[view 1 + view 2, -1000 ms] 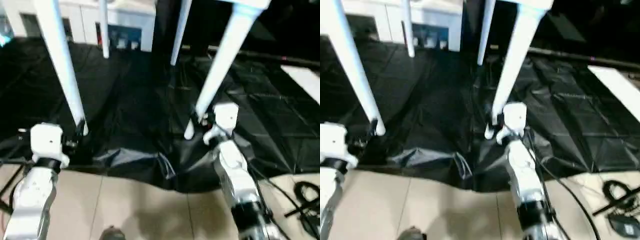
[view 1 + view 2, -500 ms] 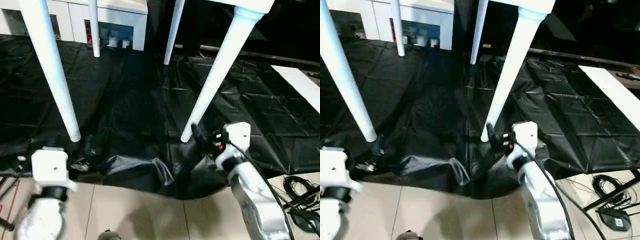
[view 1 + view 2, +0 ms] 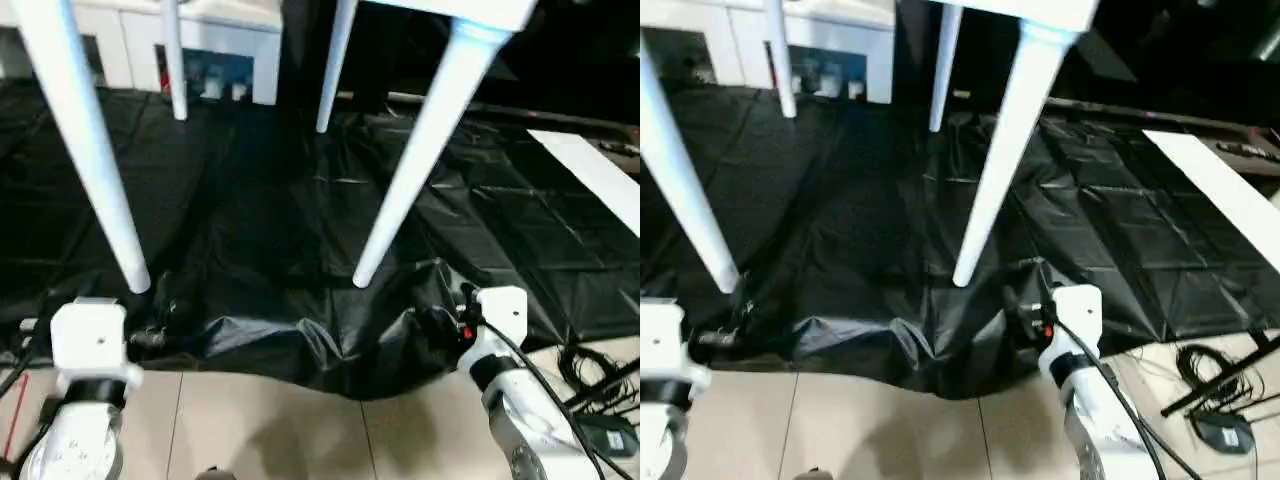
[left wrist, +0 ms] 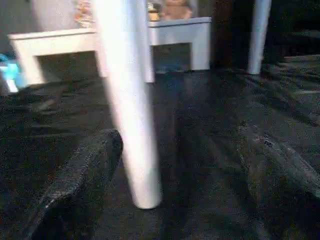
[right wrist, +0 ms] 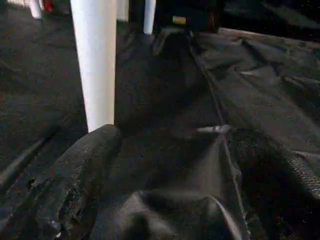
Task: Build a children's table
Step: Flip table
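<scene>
no readable text, labels or signs

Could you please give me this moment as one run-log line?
table: upright on four legs | left tool: open, near front-left leg | right tool: open, empty

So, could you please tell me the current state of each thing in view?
Children's table: upright, standing on four legs on the black sheet.
Left pincer: open, empty, beside a leg, not touching.
Right pincer: open, empty, apart from the leg.
Black sheet: spread out, wrinkled at the near edge.
</scene>
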You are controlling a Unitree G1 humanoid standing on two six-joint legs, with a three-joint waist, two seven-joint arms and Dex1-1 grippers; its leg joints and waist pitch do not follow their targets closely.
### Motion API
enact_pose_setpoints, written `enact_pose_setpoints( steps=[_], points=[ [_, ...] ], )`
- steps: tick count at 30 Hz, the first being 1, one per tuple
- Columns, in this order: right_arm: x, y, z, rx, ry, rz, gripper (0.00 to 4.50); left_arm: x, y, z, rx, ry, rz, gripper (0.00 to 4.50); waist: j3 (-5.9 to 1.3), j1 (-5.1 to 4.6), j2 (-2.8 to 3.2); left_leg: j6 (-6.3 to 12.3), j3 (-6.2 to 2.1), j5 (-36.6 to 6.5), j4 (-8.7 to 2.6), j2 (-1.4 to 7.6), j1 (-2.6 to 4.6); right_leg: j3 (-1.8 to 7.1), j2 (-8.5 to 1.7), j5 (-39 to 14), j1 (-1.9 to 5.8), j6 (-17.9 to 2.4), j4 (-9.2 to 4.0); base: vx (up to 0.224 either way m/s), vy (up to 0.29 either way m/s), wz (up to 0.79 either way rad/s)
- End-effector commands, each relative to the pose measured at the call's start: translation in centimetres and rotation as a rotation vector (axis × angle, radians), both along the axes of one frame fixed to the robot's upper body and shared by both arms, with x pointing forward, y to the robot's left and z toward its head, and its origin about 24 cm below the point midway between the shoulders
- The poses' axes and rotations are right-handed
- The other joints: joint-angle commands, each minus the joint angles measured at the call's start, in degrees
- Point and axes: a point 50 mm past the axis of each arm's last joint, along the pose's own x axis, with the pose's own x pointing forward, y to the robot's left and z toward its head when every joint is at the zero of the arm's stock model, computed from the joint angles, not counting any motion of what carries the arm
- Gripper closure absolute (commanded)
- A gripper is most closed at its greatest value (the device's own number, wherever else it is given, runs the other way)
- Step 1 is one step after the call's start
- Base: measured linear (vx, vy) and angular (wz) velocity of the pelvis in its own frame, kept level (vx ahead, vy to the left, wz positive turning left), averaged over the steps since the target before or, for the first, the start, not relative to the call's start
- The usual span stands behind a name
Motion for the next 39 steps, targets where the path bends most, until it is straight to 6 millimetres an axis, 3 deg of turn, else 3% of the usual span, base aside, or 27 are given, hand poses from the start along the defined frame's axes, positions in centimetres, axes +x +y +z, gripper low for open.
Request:
enact_pose_setpoints(
  steps=[1, 6, 8, 10, 12, 14, 15, 17, 18, 19, 20, 21, 22, 23, 24, 25, 26, 27, 28, 29, 30, 31, 33, 34, 36, 37, 39],
  points=[
    [0.4, 0.3, 0.7, 0.019, -0.041, 0.032, 0.45, 0.1, -0.1, -0.1, 0.021, 0.006, -0.005, 0.39, -1.64, -0.13, 2.02, -2.52, -1.10, -26.0, -5.35, 1.37, 0.58, 3.01, -4.00, -20.3, 0.25, -1.6, -6.71, 0.000, 0.000, 0.00],
    [0.1, 1.4, 1.3, 0.005, -0.096, 0.160, 0.45, 0.1, -0.2, -0.2, 0.091, 0.017, -0.019, 0.39, -1.37, -0.55, 2.74, -3.56, -1.77, -29.4, -5.49, 1.90, 1.53, 2.10, -2.44, -20.8, -0.12, -1.7, -6.91, 0.000, 0.000, 0.00],
    [0.3, 1.7, 1.1, 0.001, -0.086, 0.191, 0.45, -0.1, -0.4, -0.2, 0.105, 0.016, -0.024, 0.39, -1.51, -1.85, 4.07, -1.43, -4.86, -31.2, -8.17, 6.53, 2.72, 0.25, -0.69, -10.3, 0.17, -7.6, -4.52, 0.000, 0.000, 0.00],
    [0.4, 1.9, 0.9, -0.003, -0.078, 0.241, 0.45, -0.5, -0.5, -0.5, 0.057, 0.026, -0.004, 0.39, -1.94, -2.61, 4.44, 2.97, -6.75, -30.6, -11.49, 12.06, 2.27, -1.06, -1.28, -3.3, 0.16, -10.8, 1.45, -0.001, -0.100, 0.03],
    [0.5, 2.0, 0.9, -0.004, -0.078, 0.250, 0.45, -0.5, -0.5, -0.6, 0.045, 0.029, 0.000, 0.39, -2.04, -3.01, 3.71, 6.31, -5.60, -29.4, -11.37, 11.11, 1.79, -0.36, -2.27, -2.6, 0.22, -12.7, 1.80, -0.006, -0.153, 0.00],
    [0.6, 2.0, 0.9, 0.004, -0.091, 0.276, 0.45, -0.9, -0.6, -0.7, -0.002, 0.028, 0.002, 0.39, -2.12, -2.95, 0.67, 8.74, -1.01, -27.8, -5.52, 3.76, 0.13, 1.08, -2.92, -8.3, 0.27, -20.3, -3.59, -0.041, -0.205, -0.03],
    [0.6, 2.0, 0.9, -0.009, -0.098, 0.291, 0.45, -1.1, -0.7, -0.6, -0.018, 0.025, -0.003, 0.39, -2.30, -0.31, -1.21, 9.76, 2.17, -17.5, 10.02, -4.52, -0.05, 2.96, -6.58, -29.8, -0.03, -13.5, -10.47, -0.048, -0.187, -0.03],
    [0.5, 2.1, 0.8, 0.001, -0.086, 0.323, 0.45, -1.3, -0.8, -0.6, 0.004, 0.021, 0.001, 0.39, -1.64, 0.57, -1.17, 5.68, 0.37, -9.7, 8.78, -3.42, -3.17, 5.27, -8.20, -43.2, 1.24, 5.0, -9.36, -0.026, -0.177, -0.15],
    [0.6, 2.2, 0.7, -0.009, -0.088, 0.346, 0.45, -1.5, -0.6, -0.6, 0.034, 0.023, 0.022, 0.39, -1.74, 1.84, -2.21, 6.44, -3.14, -10.2, 6.79, -1.71, -5.18, 4.08, -13.21, -38.3, 4.54, 17.5, -7.15, -0.025, -0.139, -0.03],
    [0.5, 2.3, 0.7, -0.012, -0.087, 0.373, 0.45, -1.7, -0.7, -0.6, 0.061, 0.022, 0.028, 0.39, -2.06, 1.67, -0.89, 7.54, -5.23, -10.3, 7.92, -0.23, -3.85, 3.95, -18.93, -32.2, 3.34, 12.9, -9.24, -0.053, -0.080, 0.28],
    [0.5, 2.4, 0.6, -0.014, -0.087, 0.390, 0.45, -1.9, -0.7, -0.5, 0.095, 0.020, 0.035, 0.39, -2.03, 2.08, -0.11, 6.71, -5.84, -9.5, 8.79, -0.23, -3.83, 3.01, -20.25, -31.3, 3.53, 8.9, -10.06, -0.053, -0.080, 0.28],
    [0.5, 2.4, 0.6, -0.016, -0.087, 0.395, 0.45, -1.9, -0.7, -0.5, 0.105, 0.021, 0.038, 0.39, -1.07, 1.80, 1.04, 4.76, -5.35, -8.0, 8.15, -0.40, -2.51, -2.90, -18.07, -30.4, 3.15, 3.9, -11.75, -0.087, -0.056, 0.33],
    [0.5, 2.4, 0.6, -0.015, -0.087, 0.403, 0.45, -2.0, -0.7, -0.6, 0.110, 0.023, 0.042, 0.39, -0.30, 1.46, 2.39, 4.98, -4.39, -12.0, 5.34, -0.33, 1.62, -10.92, -12.80, -33.7, 2.71, 2.1, -13.72, -0.112, -0.020, 0.32],
    [0.5, 2.4, 0.6, -0.015, -0.087, 0.403, 0.45, -2.0, -0.7, -0.6, 0.110, 0.023, 0.042, 0.39, -0.03, 0.52, 3.85, 4.81, -6.35, -18.7, 2.32, 2.05, 1.32, -14.07, -9.83, -31.4, 3.98, 2.1, -12.69, -0.112, -0.020, 0.32],
    [0.6, 2.4, 0.5, -0.012, -0.087, 0.403, 0.45, -2.0, -0.7, -0.6, 0.112, 0.025, 0.050, 0.39, -0.45, -0.12, 4.45, 7.14, -14.44, -38.5, -7.67, 9.25, -4.05, -7.77, -1.62, -13.7, 5.87, -1.4, 5.08, -0.011, -0.014, 0.57],
    [0.6, 2.3, 0.5, -0.008, -0.087, 0.400, 0.45, -2.1, -0.6, -0.7, 0.104, 0.032, 0.059, 0.39, -0.95, 0.10, 4.21, 4.72, -15.09, -42.4, -7.69, 8.77, -0.79, -5.73, 1.00, -14.3, 1.10, -3.7, 6.91, 0.081, -0.073, 0.95],
    [0.8, 2.3, 0.3, 0.014, -0.080, 0.387, 0.45, -2.1, 0.0, -1.1, 0.066, 0.057, 0.102, 0.39, -1.17, 0.59, 5.18, 1.83, -12.87, -45.3, -6.22, 6.16, 0.69, -3.36, 2.24, -9.5, -2.08, -4.8, 9.39, 0.081, -0.073, 0.95],
    [0.9, 2.2, 0.1, 0.034, -0.066, 0.370, 0.45, -2.2, 0.7, -1.4, 0.016, 0.074, 0.151, 0.39, -1.38, -0.09, 5.53, 2.31, -9.19, -41.2, -6.52, 6.96, -0.29, -1.70, 0.60, -6.8, -1.19, -3.4, 8.58, -0.015, -0.112, 0.60],
    [1.0, 2.1, 0.0, 0.032, -0.063, 0.371, 0.45, -2.2, 1.0, -1.3, 0.002, 0.071, 0.166, 0.39, -1.52, 0.77, 4.30, 1.87, -5.27, -38.0, -5.74, 2.26, -3.32, -0.06, -0.57, -5.1, 1.52, -1.5, 4.56, -0.039, -0.062, 0.05],
    [1.1, 2.2, 0.0, 0.028, -0.064, 0.379, 0.45, -2.2, 1.2, -1.2, 0.017, 0.070, 0.167, 0.39, -2.99, 1.45, 0.09, 3.68, -4.37, -27.7, -0.19, -0.46, -1.98, 5.33, -6.16, -12.0, 0.42, 2.1, -1.23, -0.095, -0.118, 0.04],
    [1.2, 2.2, 0.0, 0.027, -0.070, 0.388, 0.45, -2.1, 1.3, -1.0, 0.047, 0.066, 0.165, 0.39, -1.60, 2.64, -0.17, 4.49, -3.95, -20.8, 3.28, -0.77, -2.87, 8.29, -12.06, -24.2, -0.05, 6.2, -6.30, -0.107, -0.135, -0.12],
    [1.2, 2.2, 0.0, 0.028, -0.074, 0.393, 0.45, -2.0, 1.4, -0.9, 0.070, 0.064, 0.163, 0.39, -1.40, 4.08, -1.09, 6.30, -4.66, -9.1, 9.31, -0.71, -4.56, 11.74, -14.96, -41.7, -0.05, 12.1, -9.27, -0.107, -0.135, -0.12],
    [1.2, 2.3, 0.0, 0.023, -0.074, 0.389, 0.45, -1.9, 1.4, -0.7, 0.083, 0.058, 0.155, 0.39, -1.38, 4.86, -1.13, 6.37, -6.39, -7.2, 10.69, -2.38, -7.27, 12.27, -15.20, -37.7, 2.85, 11.2, -8.55, -0.025, -0.054, -0.11],
    [1.2, 2.3, 0.0, 0.021, -0.073, 0.388, 0.45, -1.9, 1.4, -0.7, 0.082, 0.057, 0.154, 0.39, -0.62, 5.24, -1.41, 5.91, -6.24, -8.1, 9.99, -2.54, -5.01, 11.67, -14.39, -36.9, 1.45, 5.8, -9.23, -0.054, 0.028, -0.16],
    [1.1, 2.4, 0.1, 0.020, -0.073, 0.372, 0.45, -1.6, 1.3, -0.5, 0.101, 0.053, 0.119, 0.39, -1.04, 5.54, -0.11, 7.56, -5.93, -6.4, 5.72, -2.14, -3.05, 9.78, -12.41, -35.1, 2.81, -3.5, -9.80, -0.052, 0.089, -0.02],
    [1.0, 2.4, 0.1, 0.015, -0.071, 0.358, 0.45, -1.5, 1.2, -0.4, 0.115, 0.052, 0.098, 0.39, -2.00, 5.79, 1.26, 10.49, -5.26, -5.1, 1.78, -1.72, -1.14, 8.02, -9.59, -30.6, 3.72, -7.3, -9.15, -0.017, 0.194, 0.06],
    [0.9, 2.4, 0.0, 0.013, -0.069, 0.347, 0.45, -1.4, 1.1, -0.4, 0.122, 0.053, 0.089, 0.39, -1.56, 4.43, 2.69, 15.29, -4.27, -11.3, -3.24, -1.74, 1.88, 3.99, -3.78, -26.3, 1.31, -8.1, -7.10, -0.029, 0.199, 0.10]
  ],
)
